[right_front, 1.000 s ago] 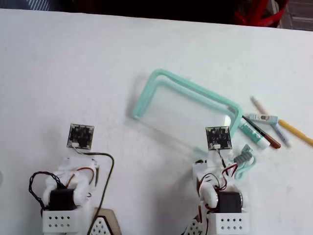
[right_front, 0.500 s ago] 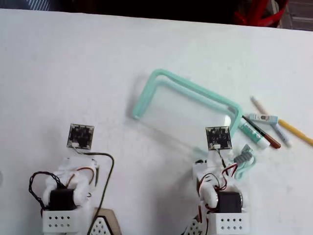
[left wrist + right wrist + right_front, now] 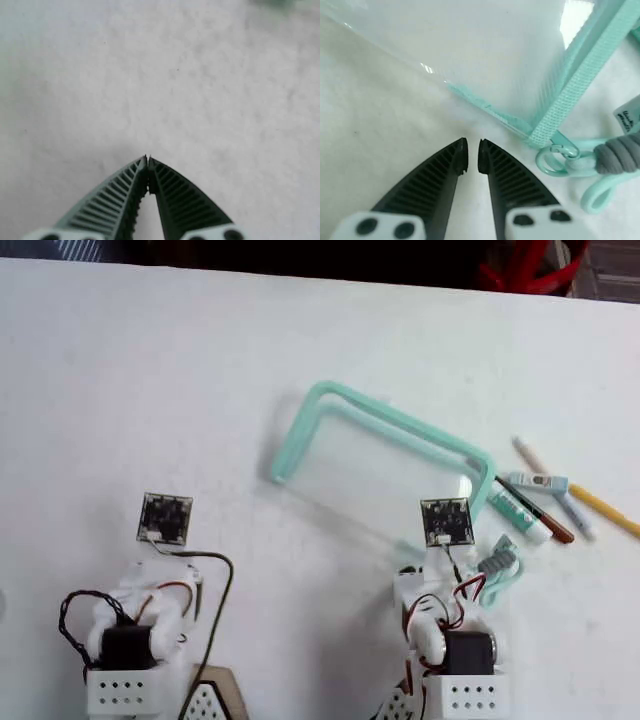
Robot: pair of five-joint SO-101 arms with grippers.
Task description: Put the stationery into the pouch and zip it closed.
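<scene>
The clear pouch [image 3: 375, 465] with a mint zipper edge lies flat at the table's middle right. The stationery [image 3: 545, 505] lies in a loose bunch just right of it: a yellow pencil [image 3: 605, 510], a white-and-green stick [image 3: 520, 517] and a few pens. My right arm [image 3: 447, 580] sits just in front of the pouch's near right corner. My right gripper [image 3: 472, 150] hovers slightly open and holding nothing beside the pouch's corner seam [image 3: 485, 107], close to the zipper's ring pull [image 3: 557, 155]. My left gripper [image 3: 148, 159] is shut over bare table, with the left arm [image 3: 140, 610] at the lower left.
A grey loop on a mint cord [image 3: 620, 155] trails from the zipper pull beside the right arm. The white table [image 3: 150, 380] spreads wide to the left and behind the pouch. Red and dark objects [image 3: 525, 265] stand beyond the far edge.
</scene>
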